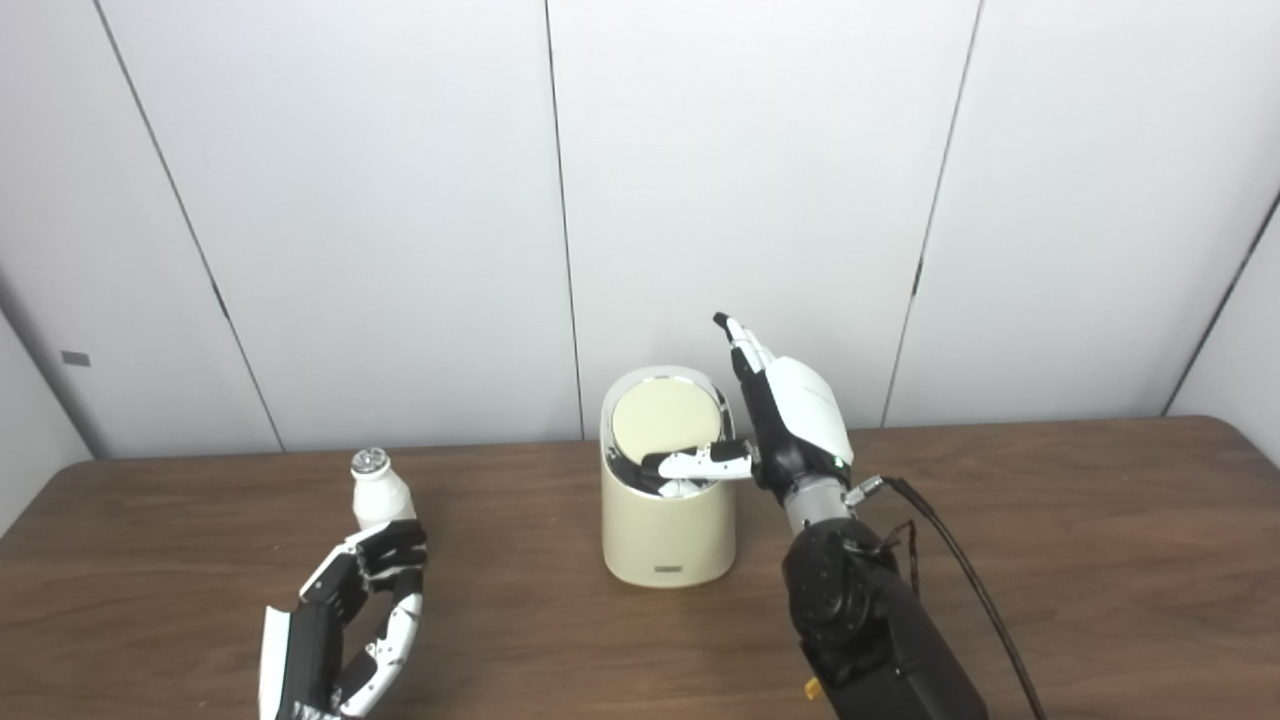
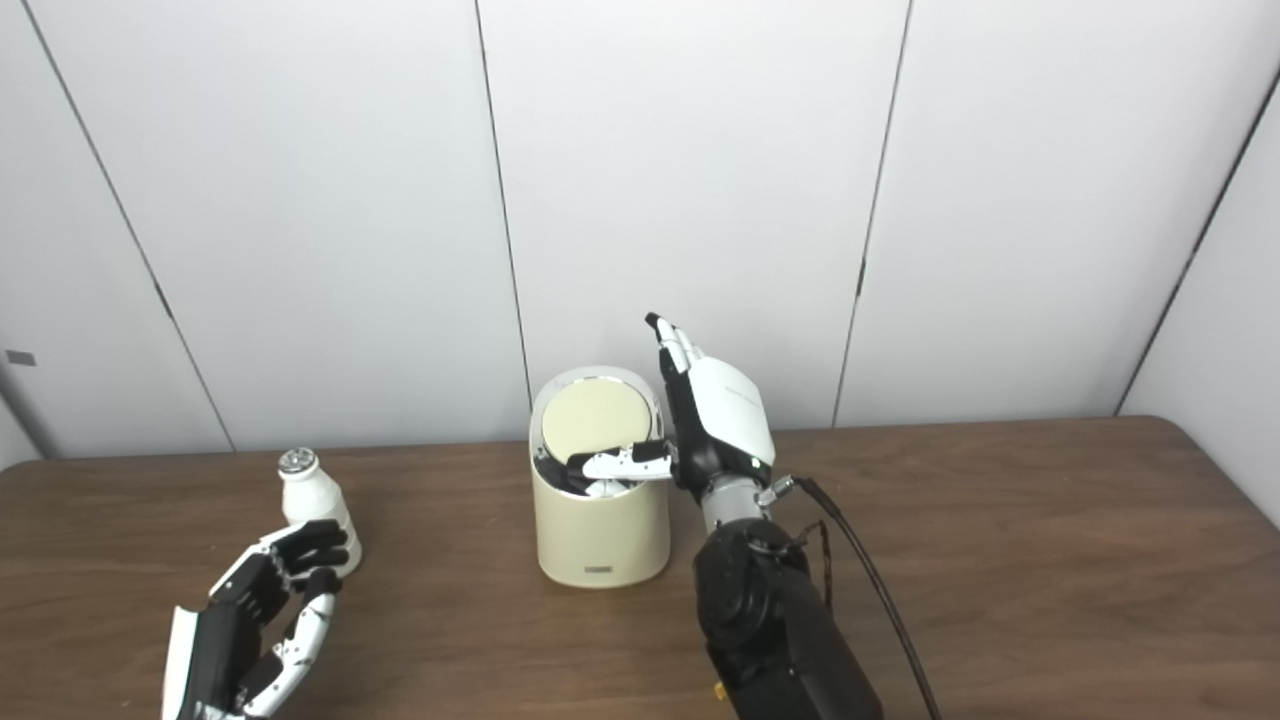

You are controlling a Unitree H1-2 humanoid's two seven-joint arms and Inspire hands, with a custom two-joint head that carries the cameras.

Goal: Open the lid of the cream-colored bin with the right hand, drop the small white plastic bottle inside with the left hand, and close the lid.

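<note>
In the left eye view, the cream-coloured round plastic bin (image 1: 668, 520) stands on the dark brown wooden table (image 1: 1050, 560), near the middle of its far edge. Its round hinged lid (image 1: 667, 420) is tilted up toward the wall, and the mouth is exposed. The right hand (image 1: 775, 425) stands just beside the bin on its right, fingers together and pointing up, thumb lying across the front of the open rim; it grasps nothing, and whether it presses the lid back cannot be confirmed. The small white plastic bottle with a silver cap (image 1: 378, 492) stands upright toward the far left of the table, well apart from the bin. The left hand (image 1: 350, 615) sits just in front of the bottle, fingers loosely curled and apart, holding nothing; contact with the bottle cannot be confirmed. In the right eye view, the same layout appears: bottle (image 2: 312, 502), left hand (image 2: 255, 620) released, bin (image 2: 600, 525) with the right hand (image 2: 715, 420) at its right side. Handling judgement: the bottle is probably light, rigid and smooth, so it tips easily if nudged. Take hold around the wide lower body, below the narrow neck, with fingers and thumb opposed. The lid likely drops shut if unsupported.
</note>
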